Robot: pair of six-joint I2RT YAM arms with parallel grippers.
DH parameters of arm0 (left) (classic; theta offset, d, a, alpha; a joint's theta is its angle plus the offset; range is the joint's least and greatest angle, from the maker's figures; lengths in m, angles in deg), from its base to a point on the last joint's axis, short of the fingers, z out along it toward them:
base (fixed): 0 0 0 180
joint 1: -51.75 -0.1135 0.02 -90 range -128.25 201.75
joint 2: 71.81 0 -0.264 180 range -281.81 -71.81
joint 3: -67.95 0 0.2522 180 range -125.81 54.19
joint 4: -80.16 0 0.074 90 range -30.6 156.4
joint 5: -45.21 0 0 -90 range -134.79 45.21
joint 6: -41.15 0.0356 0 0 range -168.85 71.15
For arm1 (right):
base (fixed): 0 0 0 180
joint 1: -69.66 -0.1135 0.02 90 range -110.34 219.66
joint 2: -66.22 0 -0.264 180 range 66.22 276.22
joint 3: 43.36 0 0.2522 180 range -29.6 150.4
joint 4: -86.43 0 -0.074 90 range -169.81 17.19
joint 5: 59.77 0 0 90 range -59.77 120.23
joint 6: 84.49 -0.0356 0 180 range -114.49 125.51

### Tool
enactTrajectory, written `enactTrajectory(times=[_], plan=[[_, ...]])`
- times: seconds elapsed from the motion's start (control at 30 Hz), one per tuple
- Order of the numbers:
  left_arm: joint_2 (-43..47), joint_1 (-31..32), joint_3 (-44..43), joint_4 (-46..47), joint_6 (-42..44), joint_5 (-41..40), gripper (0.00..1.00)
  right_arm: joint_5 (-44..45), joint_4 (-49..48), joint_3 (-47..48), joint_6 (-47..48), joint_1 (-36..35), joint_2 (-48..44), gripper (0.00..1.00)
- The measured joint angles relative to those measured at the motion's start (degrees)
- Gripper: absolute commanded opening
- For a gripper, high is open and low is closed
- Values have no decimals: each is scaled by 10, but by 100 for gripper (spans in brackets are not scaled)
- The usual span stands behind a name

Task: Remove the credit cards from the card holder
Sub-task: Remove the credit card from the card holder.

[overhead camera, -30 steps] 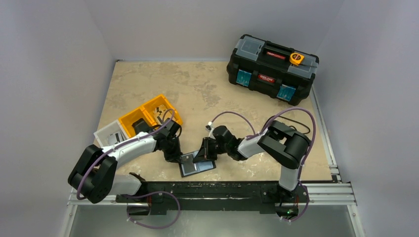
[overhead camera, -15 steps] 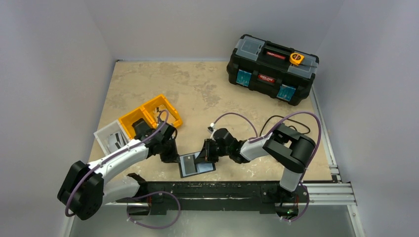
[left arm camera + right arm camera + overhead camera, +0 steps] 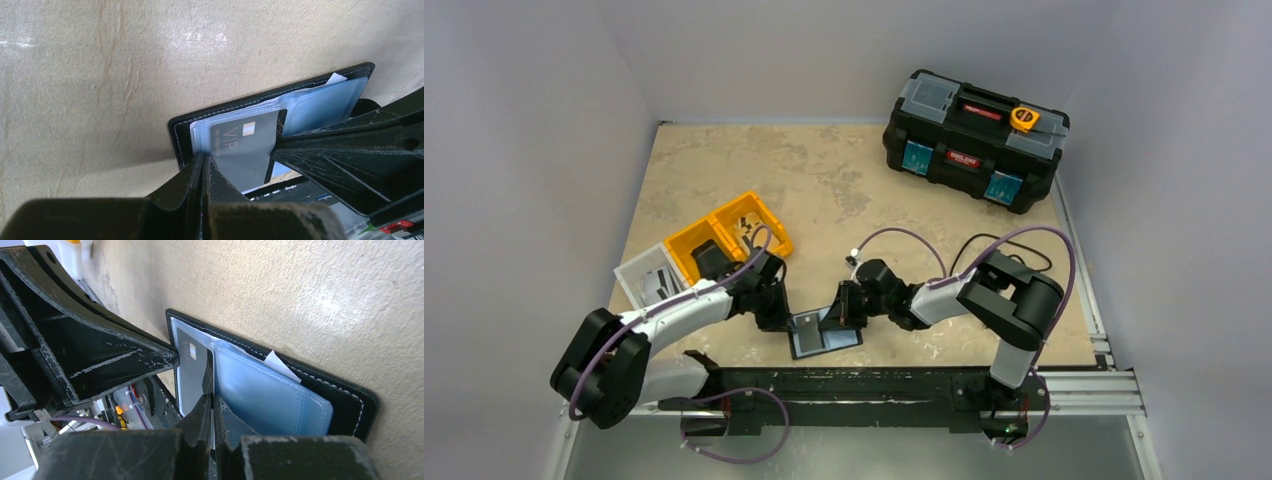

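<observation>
The black card holder (image 3: 824,333) lies open near the table's front edge, with blue plastic sleeves (image 3: 270,395) inside. A grey credit card (image 3: 245,145) marked VIP lies on its left half; it also shows in the right wrist view (image 3: 192,372). My left gripper (image 3: 788,318) is shut at the holder's left edge (image 3: 180,142), pinching the sleeve edges beside the grey card. My right gripper (image 3: 839,313) is shut on a thin dark card-like leaf (image 3: 208,376) standing between the grey card and the blue sleeve. The two grippers face each other across the holder.
Two orange bins (image 3: 729,233) and a white bin (image 3: 646,272) stand just behind the left arm. A big black toolbox (image 3: 974,140) stands at the back right. The metal rail (image 3: 904,385) runs just in front of the holder.
My left arm has shifted its elbow and its gripper has edged slightly right toward the holder. The holder's left part looks a little more raised. The right gripper has stayed in place.
</observation>
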Motion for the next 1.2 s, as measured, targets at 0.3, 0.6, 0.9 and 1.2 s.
enactTrajectory(times=[0.3,0.6,0.9,1.2], plan=[[-24,0,-18,-19,-24,-9,0,13,21,-6,2,1,-25,0],[-24,1,-21,-24,-29,-16,0,14,21,-34,2,16,-45,0],[-26,1,-22,-26,-29,-16,0,-6,-6,-38,6,23,-42,36],[-28,2,-24,-28,-29,-17,0,-35,-62,-37,-1,25,-3,15]])
